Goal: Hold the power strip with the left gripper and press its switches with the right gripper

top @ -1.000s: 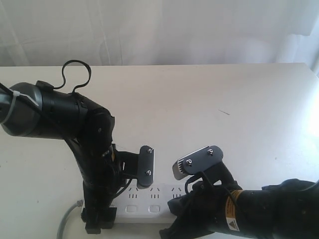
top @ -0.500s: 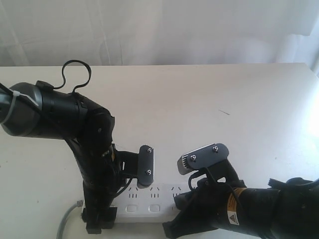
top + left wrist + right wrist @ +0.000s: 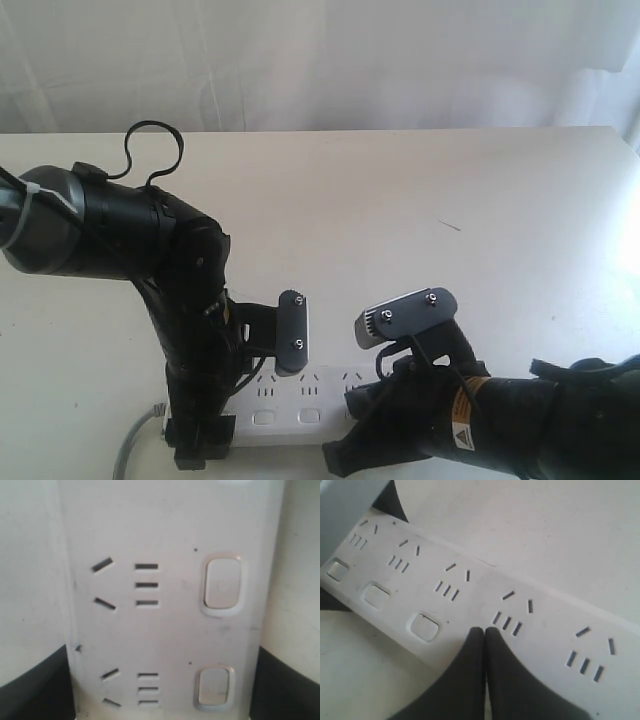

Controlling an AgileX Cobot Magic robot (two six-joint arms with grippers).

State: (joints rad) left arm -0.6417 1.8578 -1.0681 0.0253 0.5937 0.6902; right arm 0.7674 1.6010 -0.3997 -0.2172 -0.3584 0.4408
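Observation:
The long white power strip (image 3: 300, 400) lies along the near table edge, its grey cord (image 3: 135, 445) leaving at the left. My left gripper (image 3: 162, 680) straddles the strip's width, a black finger against each long side; its black finger pad (image 3: 292, 338) shows beside the glossy arm. Two switches (image 3: 223, 585) appear between those fingers. My right gripper (image 3: 484, 631) is shut, tips together on the strip just past the third visible switch (image 3: 424, 627); any button beneath them is hidden. Its grey finger pad (image 3: 405, 315) stands above the strip.
The pale table (image 3: 420, 200) stretches back to a white curtain (image 3: 320, 60). A small dark mark (image 3: 450, 225) lies on the tabletop. The right arm with the yellow label (image 3: 462, 430) covers the strip's right part.
The right gripper's grey pad has shifted slightly to the right and its arm has settled lower over the strip. The left arm and the strip have not moved.

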